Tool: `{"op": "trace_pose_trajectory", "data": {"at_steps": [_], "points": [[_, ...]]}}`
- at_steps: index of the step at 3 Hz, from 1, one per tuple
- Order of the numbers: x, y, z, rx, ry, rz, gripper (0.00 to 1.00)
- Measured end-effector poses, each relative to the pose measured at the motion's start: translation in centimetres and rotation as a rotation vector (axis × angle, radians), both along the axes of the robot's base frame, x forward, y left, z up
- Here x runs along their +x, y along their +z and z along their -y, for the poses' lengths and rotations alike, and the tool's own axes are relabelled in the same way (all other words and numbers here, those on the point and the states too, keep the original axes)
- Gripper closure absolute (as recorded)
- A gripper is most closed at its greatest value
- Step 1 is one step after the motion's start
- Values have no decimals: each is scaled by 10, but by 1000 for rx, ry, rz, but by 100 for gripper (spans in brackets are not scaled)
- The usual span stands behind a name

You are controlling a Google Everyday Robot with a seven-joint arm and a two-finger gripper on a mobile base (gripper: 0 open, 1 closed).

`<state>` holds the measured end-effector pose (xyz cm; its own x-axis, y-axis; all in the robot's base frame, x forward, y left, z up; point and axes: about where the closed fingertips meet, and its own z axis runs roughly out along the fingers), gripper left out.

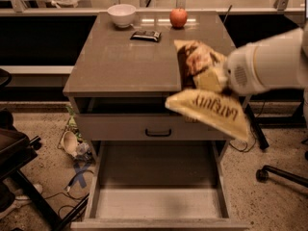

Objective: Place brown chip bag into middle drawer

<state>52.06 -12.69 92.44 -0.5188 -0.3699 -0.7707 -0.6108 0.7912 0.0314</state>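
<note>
The brown chip bag (211, 110) hangs in the air at the cabinet's front right edge, its tan "LATE JULY" end band lowest and its dark brown part above. My gripper (215, 79) is shut on the bag's upper part and is plainly seen at its right side; the white arm (269, 64) comes in from the right. The middle drawer (159, 203) is pulled wide open below, with a pale bare floor and low grey side walls. The bag is above the drawer's right half, well clear of it.
On the cabinet top (120, 61) are a white bowl (121, 14), a red apple (178, 17) and a small dark bar wrapper (146, 35). A grey drawer front with a black handle (159, 130) sits above the open drawer. A chair (14, 153) stands left, a chair base (281, 173) right.
</note>
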Motion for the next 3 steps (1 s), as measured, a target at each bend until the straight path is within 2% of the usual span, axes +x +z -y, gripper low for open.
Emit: {"op": "trace_pose_trajectory", "data": {"at_steps": [1, 2, 3], "points": [[-73, -47, 29, 9, 0, -80, 100], [-111, -101, 44, 14, 60, -161, 100], [-111, -104, 41, 14, 62, -165, 100]]}}
